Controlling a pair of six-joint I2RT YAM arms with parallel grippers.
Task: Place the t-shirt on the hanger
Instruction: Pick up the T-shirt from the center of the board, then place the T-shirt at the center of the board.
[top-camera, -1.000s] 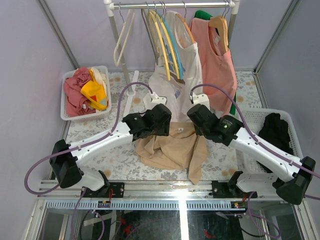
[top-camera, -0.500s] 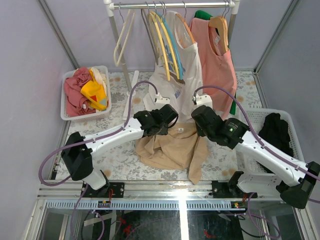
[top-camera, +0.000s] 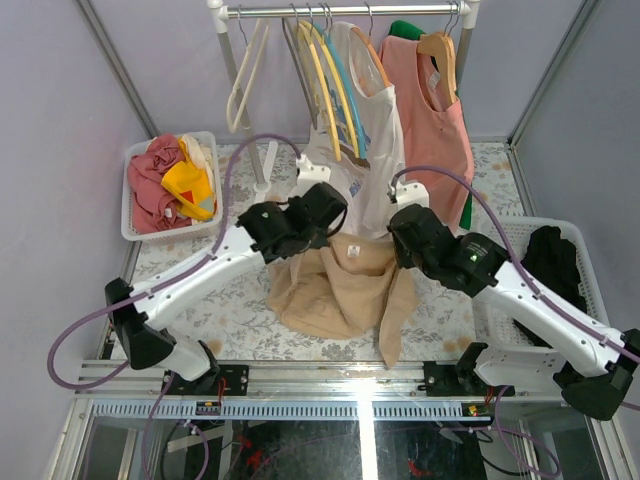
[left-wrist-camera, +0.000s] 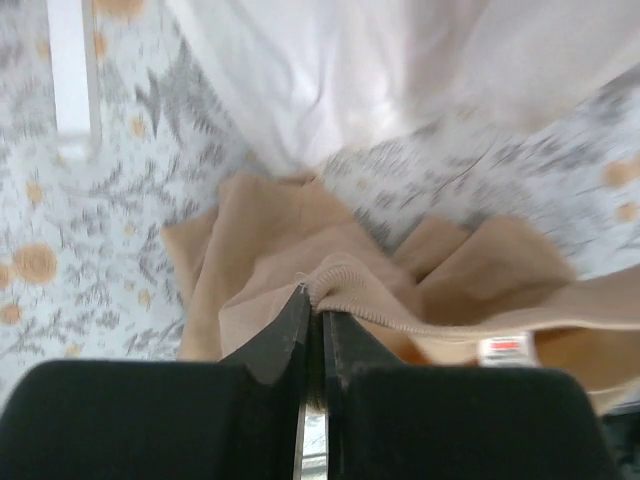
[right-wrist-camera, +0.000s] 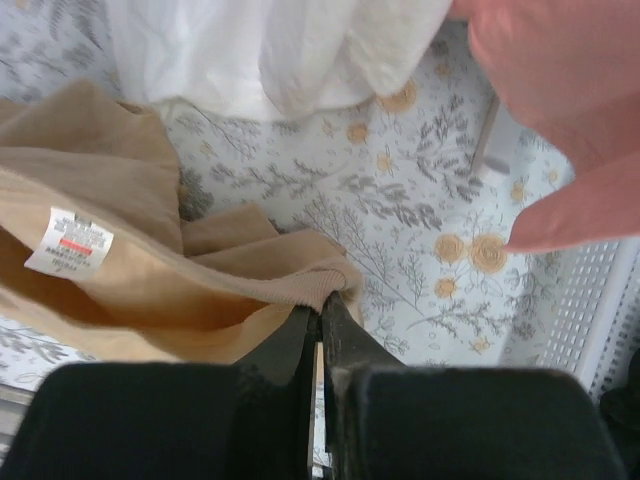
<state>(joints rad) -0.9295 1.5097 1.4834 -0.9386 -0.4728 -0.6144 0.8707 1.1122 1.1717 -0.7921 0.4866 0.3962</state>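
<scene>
The tan t-shirt (top-camera: 340, 292) lies crumpled on the flowered table between both arms, its neck opening stretched between them. My left gripper (top-camera: 330, 232) is shut on the ribbed neck rim (left-wrist-camera: 345, 298) at the left side; its tips (left-wrist-camera: 312, 302) pinch the fabric. My right gripper (top-camera: 397, 243) is shut on the neck rim (right-wrist-camera: 300, 288) at the right side, its tips (right-wrist-camera: 320, 305) closed on the ribbing. A white label (right-wrist-camera: 68, 242) shows inside the neck. The light-blue hanger (top-camera: 347, 92) hangs on the rail at the back, among yellow hangers.
A white printed shirt (top-camera: 368, 150) and a salmon-pink top (top-camera: 437, 115) hang from the rail just behind the grippers. A cream hanger (top-camera: 245, 80) hangs left. A white basket (top-camera: 127, 205) with clothes sits back left; another basket (top-camera: 592, 262) with black cloth stands right.
My left gripper has shut on the t-shirt's neck rim. It has moved up and a little toward the rack, raising its side of the neck opening.
</scene>
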